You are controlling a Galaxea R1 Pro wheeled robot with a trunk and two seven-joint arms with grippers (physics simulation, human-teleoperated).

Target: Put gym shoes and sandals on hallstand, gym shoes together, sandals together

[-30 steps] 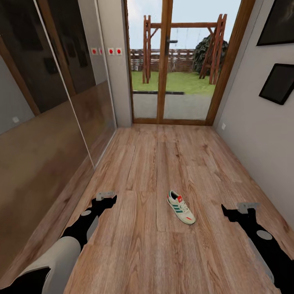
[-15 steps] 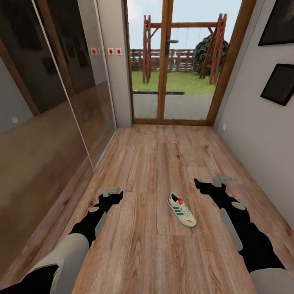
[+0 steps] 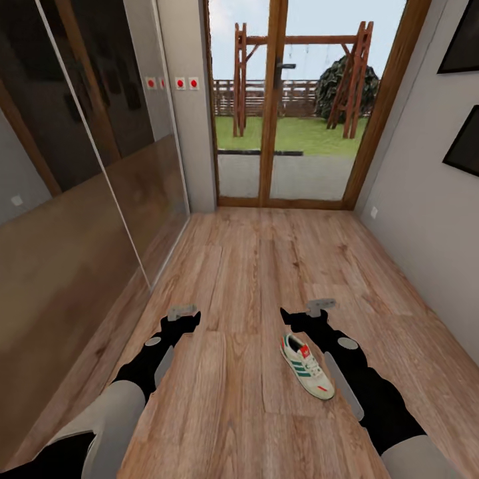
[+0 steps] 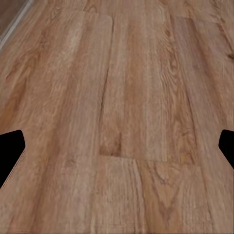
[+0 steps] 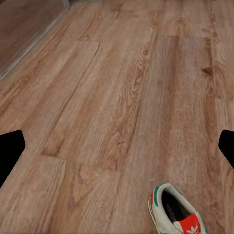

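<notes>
One white gym shoe (image 3: 307,366) with green stripes and a red-orange heel patch lies on the wood-plank corridor floor (image 3: 239,279), toe pointing toward me. My right gripper (image 3: 294,319) hovers just beyond the shoe's heel end, its arm running along the shoe's right side. In the right wrist view the gym shoe (image 5: 174,209) shows by the frame edge, outside the open right gripper (image 5: 117,146). My left gripper (image 3: 189,320) hangs open over bare floor, well left of the shoe; its black fingers (image 4: 10,153) stand wide apart. The sandals and the hallstand are out of view.
A mirrored sliding-door wardrobe (image 3: 80,199) lines the left side. A wood-framed glass door (image 3: 279,133) closes the corridor's far end. The grey right wall (image 3: 412,219) carries dark picture frames (image 3: 466,140).
My right arm swung from the far right inward and forward to the shoe's far end. The view shifted a little, so the shoe sits lower. The left arm barely moved.
</notes>
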